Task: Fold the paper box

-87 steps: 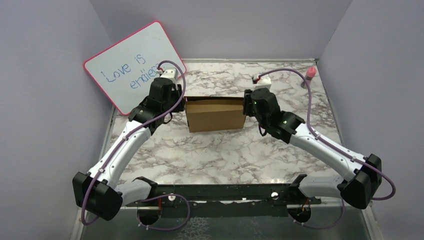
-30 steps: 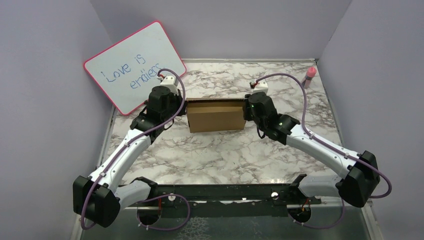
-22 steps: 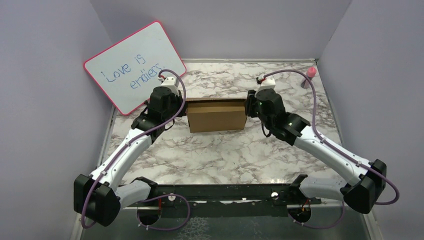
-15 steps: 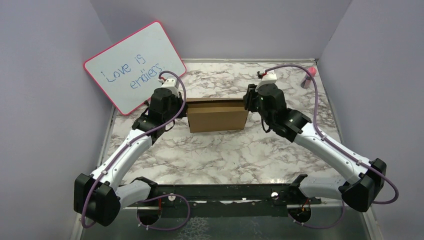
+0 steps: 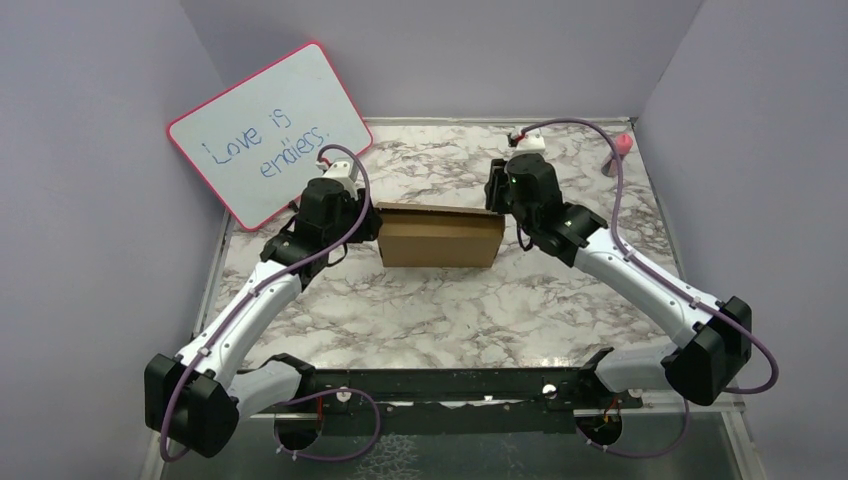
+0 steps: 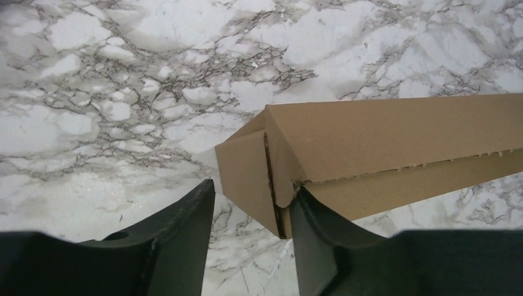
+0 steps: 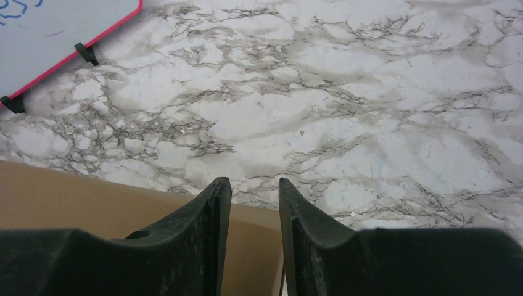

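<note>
**Inspector:** Since the earlier frame the box (image 5: 440,240) has slewed, its right end now further right and a little nearer the near edge of the tabletop (image 5: 450,310). The right gripper (image 7: 253,182) has drawn back toward the far edge. The left gripper (image 6: 253,188) has let go.

**Clerk:** State of the jaws?

**Inspector:** Left: apart, straddling the box's left end. One jaw touches the end wall and the other stands clear. Right: apart, nothing between them, above the far right corner of the box.

**Clerk:** Position and heading?

**Inspector:** Far half of the tabletop, about midway between the left and right edges, between the two grippers and near the whiteboard (image 5: 265,135). Long axis left to right, slightly skewed from the far edge. Its broad front wall faces the near edge.

**Clerk:** Step in hand?

**Inspector:** In my judgement, release while still folding: the top is still open, and a seam and a raw corrugated edge show at the left end. The next move calls for squaring the box, then pressing that end home while the other arm braces it.
</note>
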Motion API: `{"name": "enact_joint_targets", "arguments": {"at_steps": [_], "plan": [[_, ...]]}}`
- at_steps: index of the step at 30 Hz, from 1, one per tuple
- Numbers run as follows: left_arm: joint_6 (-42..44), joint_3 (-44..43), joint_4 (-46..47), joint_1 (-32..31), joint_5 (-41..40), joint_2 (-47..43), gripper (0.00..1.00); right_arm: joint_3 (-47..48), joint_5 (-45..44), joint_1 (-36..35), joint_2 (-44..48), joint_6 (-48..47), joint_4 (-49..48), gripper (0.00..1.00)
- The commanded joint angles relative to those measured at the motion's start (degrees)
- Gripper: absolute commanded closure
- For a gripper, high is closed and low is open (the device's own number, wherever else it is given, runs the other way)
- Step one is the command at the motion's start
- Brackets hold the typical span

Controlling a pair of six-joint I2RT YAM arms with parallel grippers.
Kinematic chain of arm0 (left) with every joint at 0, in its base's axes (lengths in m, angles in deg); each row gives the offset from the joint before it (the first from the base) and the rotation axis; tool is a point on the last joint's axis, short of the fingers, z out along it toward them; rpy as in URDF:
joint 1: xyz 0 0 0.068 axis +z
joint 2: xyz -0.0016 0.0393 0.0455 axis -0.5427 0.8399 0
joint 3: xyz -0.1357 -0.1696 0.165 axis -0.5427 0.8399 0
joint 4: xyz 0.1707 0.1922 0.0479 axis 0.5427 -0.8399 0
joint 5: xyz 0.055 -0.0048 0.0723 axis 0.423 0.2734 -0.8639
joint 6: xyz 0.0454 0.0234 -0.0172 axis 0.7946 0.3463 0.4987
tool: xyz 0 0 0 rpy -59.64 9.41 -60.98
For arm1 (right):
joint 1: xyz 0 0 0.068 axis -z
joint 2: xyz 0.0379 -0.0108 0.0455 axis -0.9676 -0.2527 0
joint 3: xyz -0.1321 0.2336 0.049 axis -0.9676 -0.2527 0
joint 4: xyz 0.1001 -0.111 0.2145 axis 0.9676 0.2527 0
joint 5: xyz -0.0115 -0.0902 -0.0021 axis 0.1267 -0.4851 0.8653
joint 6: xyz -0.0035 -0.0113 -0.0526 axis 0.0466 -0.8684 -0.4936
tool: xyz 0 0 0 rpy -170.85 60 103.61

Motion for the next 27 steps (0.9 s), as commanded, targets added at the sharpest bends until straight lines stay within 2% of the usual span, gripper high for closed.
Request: {"name": "enact_joint_targets", "arguments": {"at_steps": [1,6,9,13,19,24,27], "plan": [[0.3,-1.9,-8.9,0.7,2.1,-1.8,0.47,1.9,1.9,1.8,-0.3,0.5,-1.0,0.61],[-0.2,-3.8,-9.3,3.6,7.4,-3.0,0.36,1.3,4.7,2.8,0.6,1.1,-0.3,0.61],[-0.9,-3.2,-10.3,4.2,9.2,-3.9,0.32,2.2,7.4,2.9,0.8,-1.7,-1.3,0.61],[-3.7,-2.0,-10.5,5.2,9.7,-6.7,0.31,5.3,12.8,2.9,-0.8,-5.5,-1.4,0.61],[-6.6,2.8,-6.0,5.3,10.4,-10.0,0.36,10.2,30.4,2.9,-4.3,-12.6,-2.9,0.48],[-9.1,10.0,4.5,5.4,10.8,-10.2,0.46,16.9,43.9,2.9,-11.0,-16.2,-3.2,0.43],[-10.0,13.1,9.2,5.4,12.4,-10.0,0.48,19.5,50.2,2.9,-13.8,-20.4,-3.3,0.40]]}}
